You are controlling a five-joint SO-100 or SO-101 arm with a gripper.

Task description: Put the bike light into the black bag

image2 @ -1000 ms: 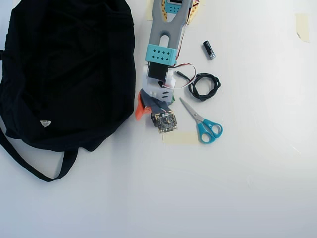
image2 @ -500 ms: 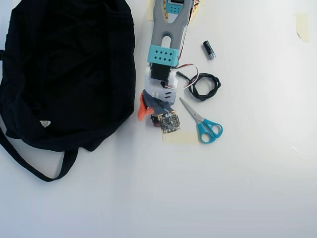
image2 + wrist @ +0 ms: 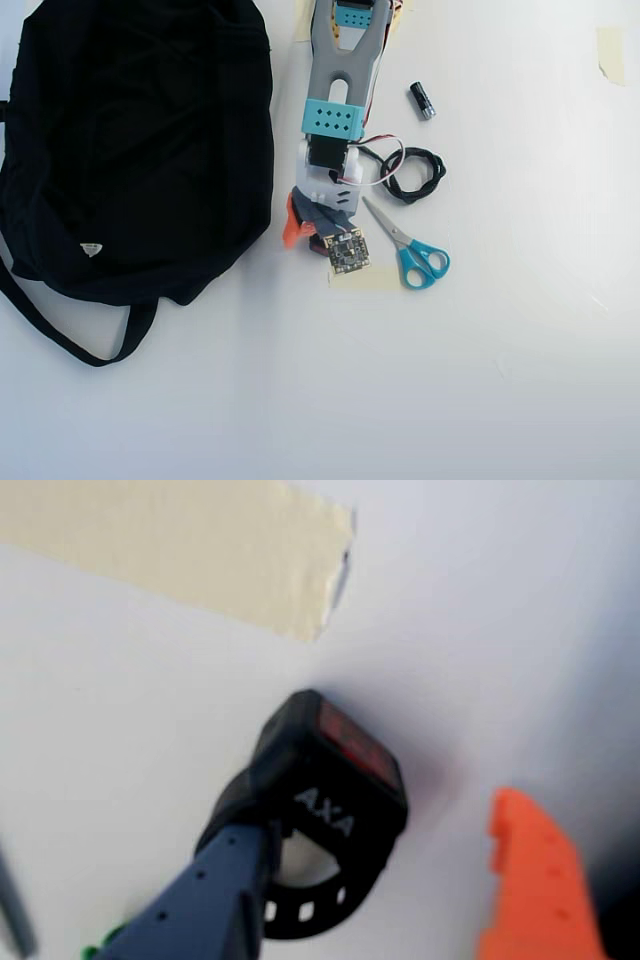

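The bike light (image 3: 335,780) is a small black box with a red face, "AXA" lettering and a black loop strap, lying on the white table. In the wrist view my gripper (image 3: 380,820) is open around it: the grey-blue finger (image 3: 215,890) touches the light's left side, and the orange finger (image 3: 535,880) stands apart to its right. In the overhead view the gripper (image 3: 305,230) sits just right of the black bag (image 3: 130,150), and the arm partly hides the light there. The bag lies flat with its strap (image 3: 60,335) trailing below.
Blue-handled scissors (image 3: 415,255), a coiled black cable (image 3: 415,172) and a black cylindrical battery (image 3: 422,100) lie right of the arm. Strips of beige tape (image 3: 190,550) are stuck on the table, one also at the far right edge (image 3: 610,50).
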